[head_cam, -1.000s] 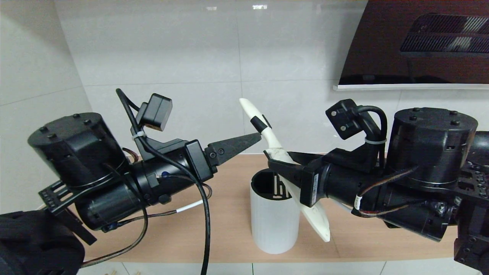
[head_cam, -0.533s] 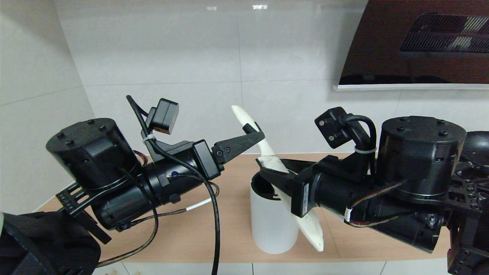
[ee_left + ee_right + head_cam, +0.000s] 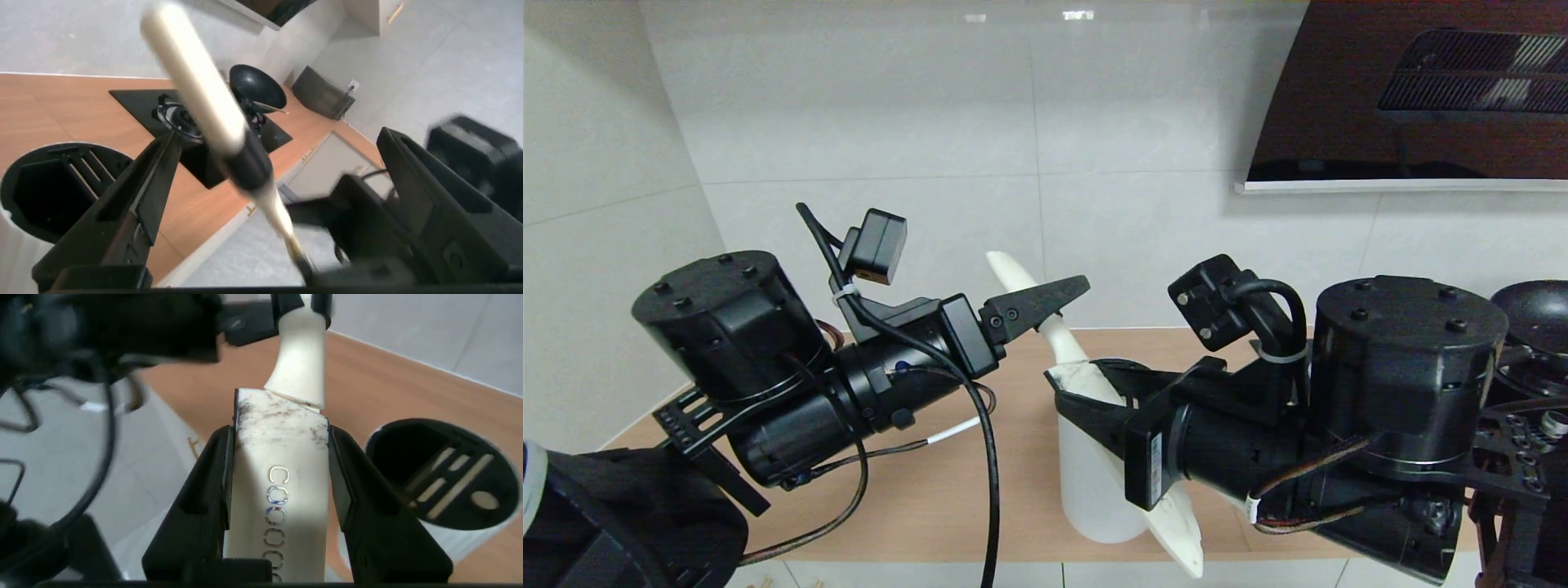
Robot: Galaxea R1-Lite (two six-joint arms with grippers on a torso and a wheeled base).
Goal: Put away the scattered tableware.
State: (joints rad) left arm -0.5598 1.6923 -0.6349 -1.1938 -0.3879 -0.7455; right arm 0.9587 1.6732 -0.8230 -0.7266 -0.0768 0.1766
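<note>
Two pincers, one spatula (image 3: 1060, 343): handover.
Right pincer (image 3: 280, 457) clamps blade; left pincer (image 3: 274, 147) seems wide astride handle. Next: close left, free right, drop into holder (image 3: 1086, 482).

My left arm sits on the left, forearm angled up toward the middle, its claw (image 3: 1062, 292) spread wide. My right arm lies roughly level on the right, its claw (image 3: 1086, 390) clamped on the white spatula (image 3: 1062, 343). Both claws point at each other, tips close together.

Black cylindrical arm joints (image 3: 727, 318), screw heads (image 3: 1446, 303) on caps, black cables (image 3: 990, 457), white zip-ties (image 3: 845, 291).
</note>
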